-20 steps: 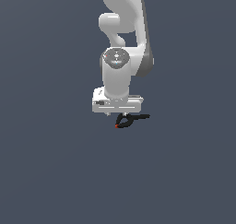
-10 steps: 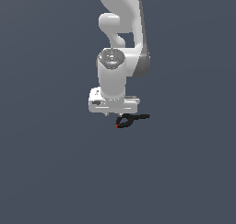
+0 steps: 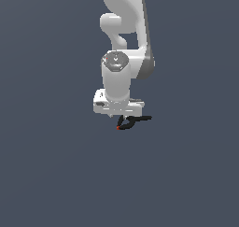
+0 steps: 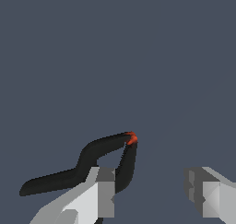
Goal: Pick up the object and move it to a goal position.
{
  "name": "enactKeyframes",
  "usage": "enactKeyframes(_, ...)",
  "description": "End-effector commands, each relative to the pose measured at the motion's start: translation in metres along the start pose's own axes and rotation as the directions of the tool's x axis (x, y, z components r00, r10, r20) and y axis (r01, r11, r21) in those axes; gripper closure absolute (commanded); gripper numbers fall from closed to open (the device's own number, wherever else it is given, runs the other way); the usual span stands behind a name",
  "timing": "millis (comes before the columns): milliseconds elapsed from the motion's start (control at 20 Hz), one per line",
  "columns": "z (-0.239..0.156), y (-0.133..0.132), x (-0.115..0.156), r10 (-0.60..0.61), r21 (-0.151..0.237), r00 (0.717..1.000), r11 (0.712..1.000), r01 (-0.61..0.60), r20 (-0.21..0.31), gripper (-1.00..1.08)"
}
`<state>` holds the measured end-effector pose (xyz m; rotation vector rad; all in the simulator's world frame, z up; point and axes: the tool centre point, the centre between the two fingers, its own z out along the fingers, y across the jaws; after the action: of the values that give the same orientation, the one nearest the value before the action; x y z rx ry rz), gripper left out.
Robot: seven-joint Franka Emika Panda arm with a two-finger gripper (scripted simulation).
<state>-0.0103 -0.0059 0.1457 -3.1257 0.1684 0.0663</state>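
The object (image 4: 99, 156) is a small black spring clamp with a red-orange jaw tip and two thin handles. It lies on the dark grey floor, and in the exterior view the object (image 3: 136, 120) shows just under the white hand. My gripper (image 4: 152, 184) is open, with a wide gap between its fingers. One finger (image 4: 105, 193) stands right against the clamp. One clamp handle runs outside that finger, and part of the jaw end lies just inside the gap. The second finger (image 4: 205, 191) is well clear of the clamp. In the exterior view my gripper (image 3: 122, 117) is mostly hidden by the hand.
The white Panda arm (image 3: 126, 44) rises straight above the hand. A plain dark grey floor (image 3: 56, 174) surrounds everything, and no other object or goal marker shows.
The hand has sunk slightly toward the clamp and the wrist has tilted a little. The clamp has stayed in place.
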Motion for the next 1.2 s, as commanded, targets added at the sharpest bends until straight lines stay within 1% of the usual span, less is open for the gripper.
enactKeyframes(0, 0.004, -0.007, -0.002, 0.040, 0.013, 0.999, 0.999, -0.040, 0.001, -0.20)
enactKeyframes(150, 0.009, -0.017, -0.005, 0.103, 0.033, 0.995, 0.994, -0.103, 0.004, -0.20)
enactKeyframes(300, 0.016, -0.029, -0.009, 0.179, 0.055, 0.984, 0.982, -0.180, 0.012, -0.20)
enactKeyframes(550, 0.028, -0.050, -0.017, 0.321, 0.091, 0.946, 0.942, -0.323, 0.034, -0.20)
enactKeyframes(700, 0.035, -0.061, -0.023, 0.405, 0.108, 0.913, 0.907, -0.408, 0.052, -0.20)
enactKeyframes(850, 0.042, -0.073, -0.028, 0.485, 0.121, 0.872, 0.863, -0.490, 0.073, -0.20)
enactKeyframes(1000, 0.049, -0.084, -0.034, 0.561, 0.130, 0.822, 0.812, -0.569, 0.095, -0.20)
enactKeyframes(1150, 0.056, -0.094, -0.040, 0.633, 0.135, 0.765, 0.753, -0.644, 0.119, -0.20)
